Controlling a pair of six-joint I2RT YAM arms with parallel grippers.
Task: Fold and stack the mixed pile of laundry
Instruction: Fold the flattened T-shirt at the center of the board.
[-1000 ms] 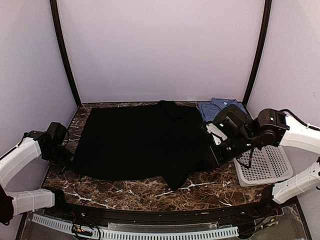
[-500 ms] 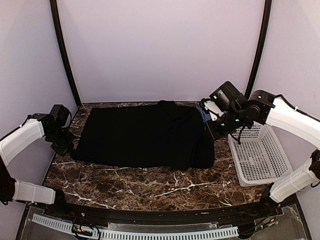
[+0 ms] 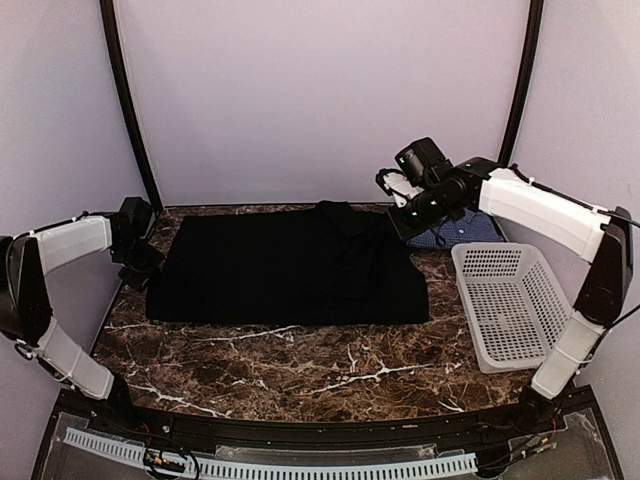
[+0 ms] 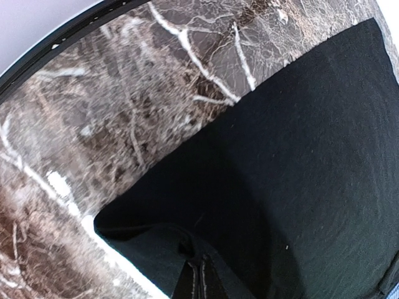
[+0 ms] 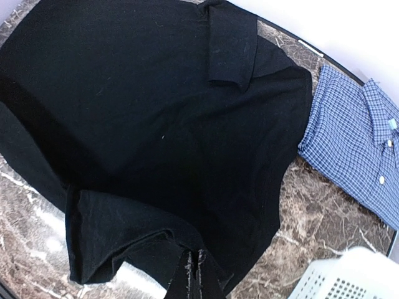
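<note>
Your brown marbled table [image 3: 300, 370] carries the black garment [image 3: 290, 270] spread flat across its middle, reaching from 9 o'clock to about 2 o'clock, with a sleeve toward 12. The white perforated basket [image 3: 500, 248] sits at 4 o'clock, open side up, near the garment's right edge. The blue-and-white checked shirt [image 3: 462, 228] lies at 1 o'clock, beyond the basket and against the black cloth's far corner. Your left gripper [image 4: 196, 274] is at the garment's 9 o'clock edge, jaws pressed together on a fold of black cloth. Your right gripper [image 5: 193, 268], at 1 o'clock, pinches a raised fold of the same garment.
</note>
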